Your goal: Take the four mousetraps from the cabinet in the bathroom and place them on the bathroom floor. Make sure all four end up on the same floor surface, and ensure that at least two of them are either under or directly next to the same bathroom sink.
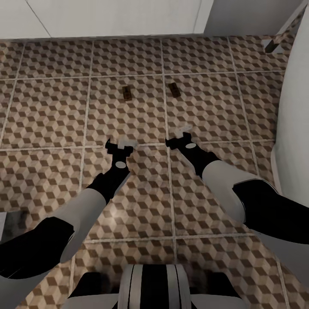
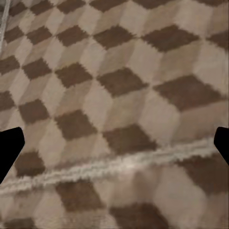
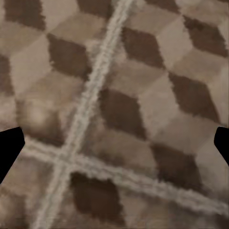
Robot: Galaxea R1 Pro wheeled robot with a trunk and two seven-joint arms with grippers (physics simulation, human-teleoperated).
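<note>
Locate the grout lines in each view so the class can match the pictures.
Head: grout lines form a grid over the whole floor.
Left wrist: one line crosses the picture.
Right wrist: two lines meet in a cross.
Shared landmark: the floor's cube pattern.

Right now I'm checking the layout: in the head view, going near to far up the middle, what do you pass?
Left gripper and right gripper → two mousetraps lying apart on the bathroom floor → white cabinet front.
</note>
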